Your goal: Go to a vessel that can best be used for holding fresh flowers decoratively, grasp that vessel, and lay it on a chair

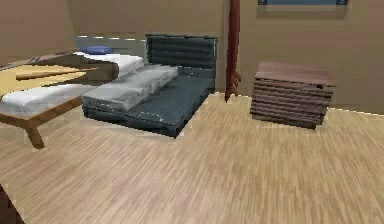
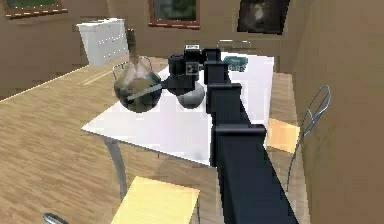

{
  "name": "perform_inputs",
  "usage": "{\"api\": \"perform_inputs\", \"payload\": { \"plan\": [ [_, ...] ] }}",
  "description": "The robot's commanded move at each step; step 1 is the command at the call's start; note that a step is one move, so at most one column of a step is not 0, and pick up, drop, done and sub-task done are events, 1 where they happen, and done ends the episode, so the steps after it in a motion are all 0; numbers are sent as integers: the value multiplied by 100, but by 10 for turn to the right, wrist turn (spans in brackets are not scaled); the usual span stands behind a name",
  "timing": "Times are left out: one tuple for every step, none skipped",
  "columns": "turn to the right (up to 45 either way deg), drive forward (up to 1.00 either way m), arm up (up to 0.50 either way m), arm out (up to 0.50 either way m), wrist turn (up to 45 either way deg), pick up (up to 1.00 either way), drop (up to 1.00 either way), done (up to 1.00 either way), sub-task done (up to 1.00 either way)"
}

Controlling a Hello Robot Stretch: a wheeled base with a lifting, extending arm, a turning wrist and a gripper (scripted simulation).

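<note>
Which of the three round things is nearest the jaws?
The dark glassy round one, leftmost in the arm side view. The grey rounded one sits further right, the teal bowl farthest out.

1. Floor (image 1: 250,170): light wood planks; walls (image 1: 290,35) plain brown.
2. Forward view: low dark bed frame (image 1: 182,50) with grey mattress (image 1: 130,88); wooden bed (image 1: 20,118) on its left; slatted wooden chest (image 1: 292,93) at right; dark red post (image 1: 233,50) between.
3. Arm side view: white table (image 2: 140,125); framed pictures (image 2: 173,10) on far wall.

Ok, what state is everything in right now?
Gripper: out across the table.
Vase: upright, at the gripper; can't tell if held.
Grey round thing: resting on the table.
Teal bowl: upright on the table.
Near chair: upright, at the table.
Side chair: upright, at the table.
</note>
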Motion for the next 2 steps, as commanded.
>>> {"api": "perform_inputs", "payload": {
  "plan": [
    [0, 0, 0, 0, 0, 0, 100, 0, 0],
    [0, 0, 0, -10, 0, 0, 0, 0, 0]
  ]
}}
